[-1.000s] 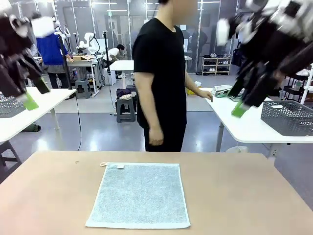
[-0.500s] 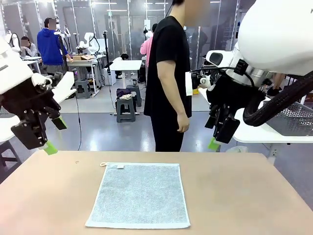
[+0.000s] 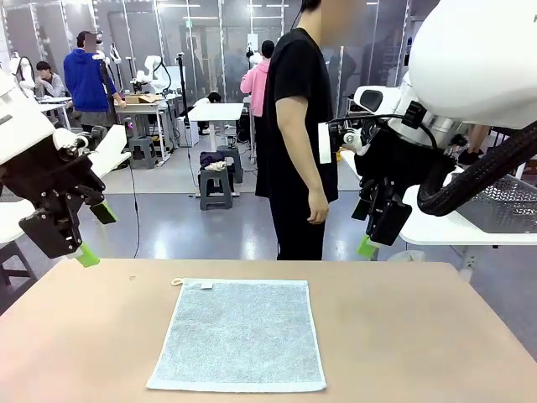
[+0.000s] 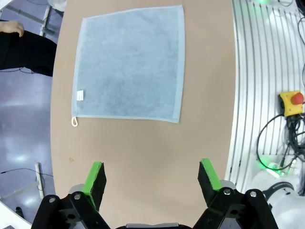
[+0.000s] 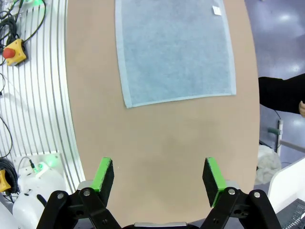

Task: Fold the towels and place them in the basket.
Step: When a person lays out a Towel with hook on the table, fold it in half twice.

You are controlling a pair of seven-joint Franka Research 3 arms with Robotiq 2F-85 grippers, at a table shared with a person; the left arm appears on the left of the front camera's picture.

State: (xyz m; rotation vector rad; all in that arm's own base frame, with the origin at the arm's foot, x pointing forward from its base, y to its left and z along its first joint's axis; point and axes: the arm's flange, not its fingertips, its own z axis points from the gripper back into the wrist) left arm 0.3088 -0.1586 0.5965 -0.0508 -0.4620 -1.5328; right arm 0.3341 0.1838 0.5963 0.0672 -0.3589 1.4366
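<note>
I see one light blue-grey terry towel (image 3: 237,334) lying flat and unfolded at bottom centre of the front view, on the tan wooden table (image 3: 419,336). Its small white loop (image 3: 177,282) is at the upper left corner.

My left gripper (image 3: 95,233) hangs at mid left, above the table edge, with its jaws wide and holding nothing. My right gripper (image 3: 373,227) is at mid right, also spread wide and empty. Both are well apart from the towel.

The dark grey mesh basket (image 3: 512,206) sits at the right edge, on a white table behind. A person in a black shirt (image 3: 298,126) stands at top centre.
</note>
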